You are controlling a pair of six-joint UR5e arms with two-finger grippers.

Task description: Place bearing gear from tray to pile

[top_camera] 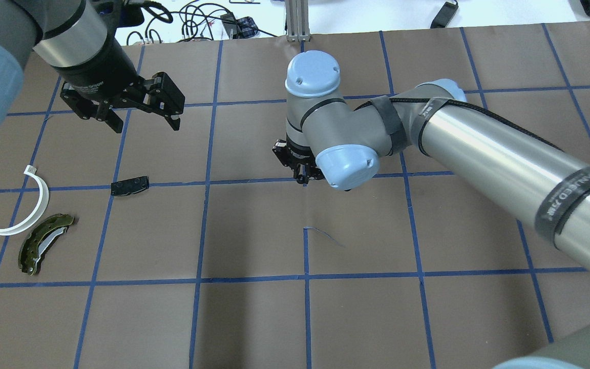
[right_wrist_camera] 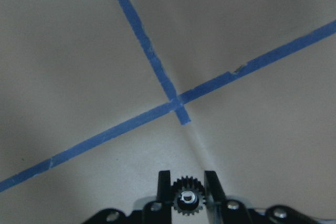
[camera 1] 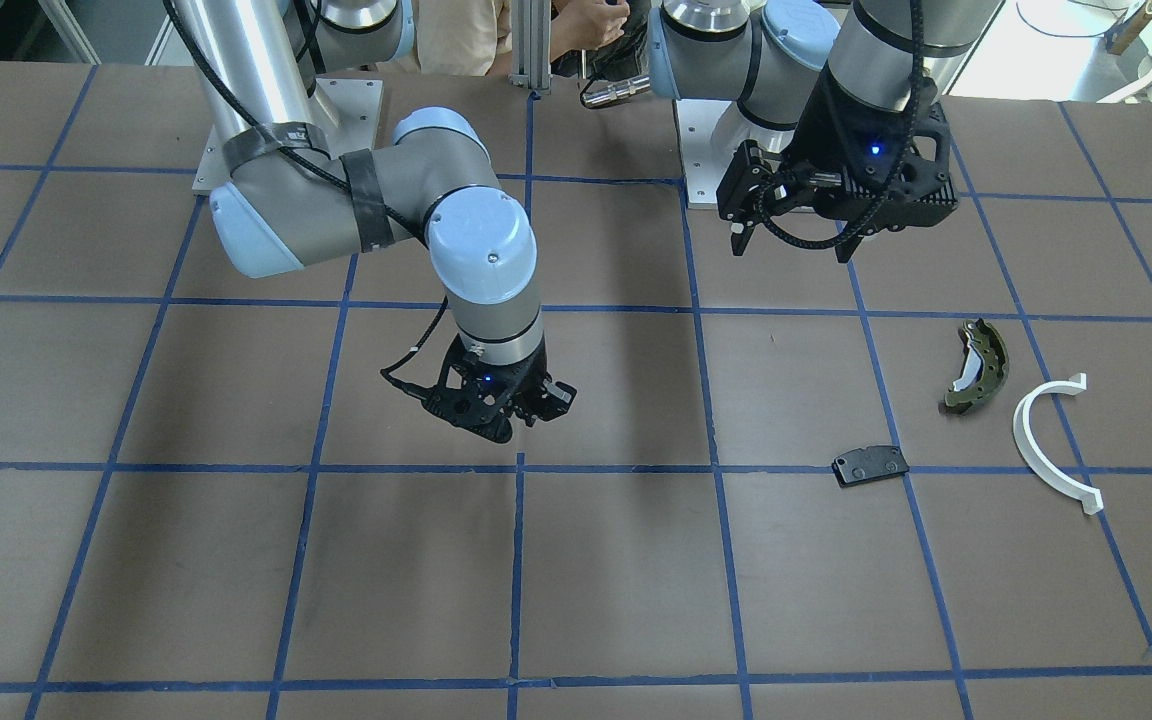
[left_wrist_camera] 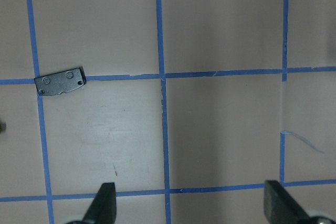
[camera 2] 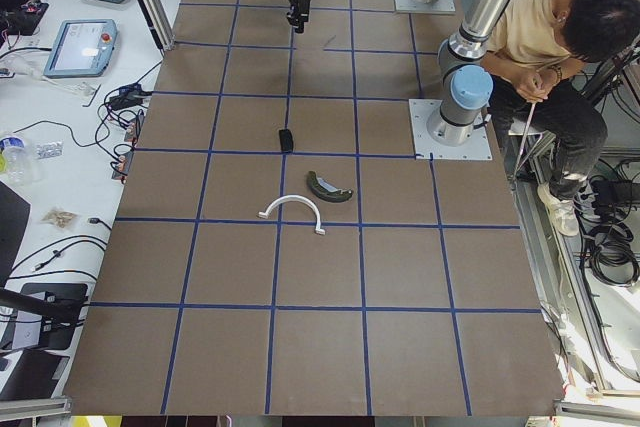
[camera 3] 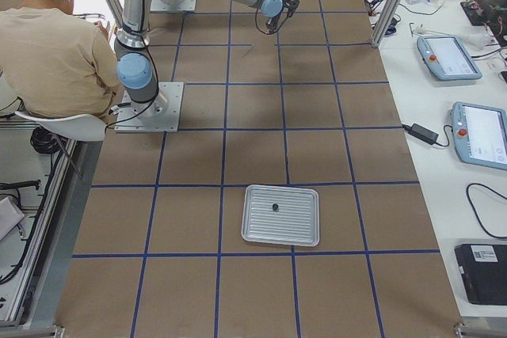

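You have before you the brown table [top_camera: 254, 318], divided by blue tape into squares. The right arm [top_camera: 479, 143] reaches to the middle of it, and the right gripper [right_wrist_camera: 188, 182] hangs above the surface, close over a crossing of the tape lines and pointing down. The left arm [top_camera: 69, 46] stands at its own side; the left gripper [top_camera: 144, 123] hangs in the air with the jaws spread wide and nothing between them, and the wrist view shows the table and the small black plate under it. The metal tray [camera 3: 301, 227] lies at the end of the table on the robot's right, well apart from both grippers (one small dark piece sits in it, too small to name). The pile is on the robot's left: the white half-ring [top_camera: 46, 197] lies flat, the olive-green brake shoe [top_camera: 44, 246] just beside it on the robot's side, and the small black plate [top_camera: 129, 185] a little apart from them, on a tape line, near under the left gripper. The bearing gear [right_wrist_camera: 187, 200] is clamped between the two fingers of the right gripper, off the table and well apart from the pile.
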